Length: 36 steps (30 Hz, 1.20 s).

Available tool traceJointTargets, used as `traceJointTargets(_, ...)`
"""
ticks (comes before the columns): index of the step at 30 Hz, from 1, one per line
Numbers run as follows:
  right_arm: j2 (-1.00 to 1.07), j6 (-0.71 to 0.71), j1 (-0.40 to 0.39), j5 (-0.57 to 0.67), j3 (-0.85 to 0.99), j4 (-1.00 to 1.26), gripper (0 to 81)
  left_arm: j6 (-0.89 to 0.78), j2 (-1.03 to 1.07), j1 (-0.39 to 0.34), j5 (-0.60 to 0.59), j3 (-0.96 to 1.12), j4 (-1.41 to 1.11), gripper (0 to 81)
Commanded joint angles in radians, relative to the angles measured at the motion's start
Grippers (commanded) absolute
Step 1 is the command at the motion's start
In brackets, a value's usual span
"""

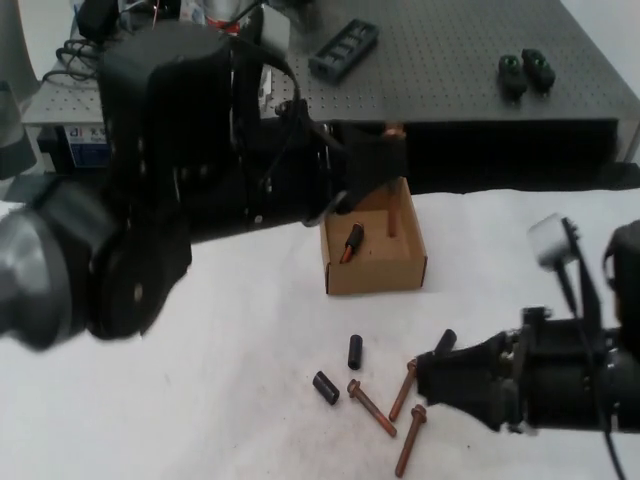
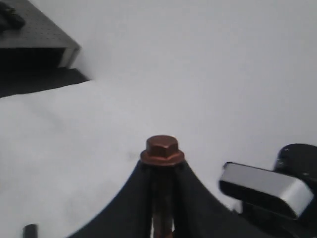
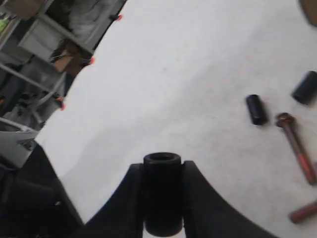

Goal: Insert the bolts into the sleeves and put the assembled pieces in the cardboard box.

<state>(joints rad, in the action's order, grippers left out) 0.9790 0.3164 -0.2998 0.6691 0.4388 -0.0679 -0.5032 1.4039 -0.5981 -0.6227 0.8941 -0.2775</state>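
Your left fingers [image 2: 131, 201] clamp a copper bolt [image 2: 162, 150] near the cardboard box [image 1: 375, 272]; your right fingers [image 3: 128, 201] grip a black sleeve [image 3: 162, 196] above the table [image 3: 188, 84].

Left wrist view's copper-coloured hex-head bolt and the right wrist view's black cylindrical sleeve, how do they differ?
The copper-coloured hex-head bolt is shiny reddish-brown; the black cylindrical sleeve is matt black. The bolt ends in a flanged hexagonal head on a thinner shank; the sleeve is a plain tube with an open end. Shared: each is clamped between one arm's jaws, its end poking out, above the white cloth.
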Motion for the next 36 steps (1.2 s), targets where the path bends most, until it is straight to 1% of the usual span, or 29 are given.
traceJointTargets(1,0.022,0.036,-0.027,0.020,0.007,0.113,1.5,-0.129,-0.009,-0.002,-0.088,-0.048,-0.182,0.6)
traceJointTargets(3,0.041,0.078,-0.037,0.010,0.007,0.194,1.5,-0.125,-0.009,-0.002,-0.100,-0.048,-0.172,0.6)
traceJointTargets(5,0.045,0.114,-0.037,-0.031,0.007,0.253,1.5,-0.125,-0.009,-0.002,-0.101,-0.048,-0.169,0.6)
traceJointTargets(7,0.045,0.118,-0.037,-0.051,0.007,0.309,1.5,-0.125,-0.009,-0.002,-0.101,-0.048,-0.165,0.6)
traceJointTargets(11,0.045,0.118,-0.037,-0.053,0.007,0.389,1.5,-0.125,-0.009,-0.002,-0.119,-0.048,-0.165,0.6)
traceJointTargets(15,0.045,0.118,-0.037,-0.096,0.007,0.393,1.5,-0.125,-0.009,-0.002,-0.145,-0.048,-0.165,0.6)
traceJointTargets(26,0.045,0.118,-0.037,-0.132,0.007,0.497,1.5,-0.117,-0.009,-0.002,-0.149,-0.048,-0.152,0.6)
traceJointTargets(32,0.045,0.118,-0.037,-0.147,0.007,0.503,1.5,-0.110,-0.009,-0.002,-0.149,-0.048,-0.136,0.6)
traceJointTargets(36,0.045,0.118,-0.037,-0.175,0.007,0.533,1.5,-0.110,-0.009,-0.002,-0.208,-0.048,-0.129,0.6)
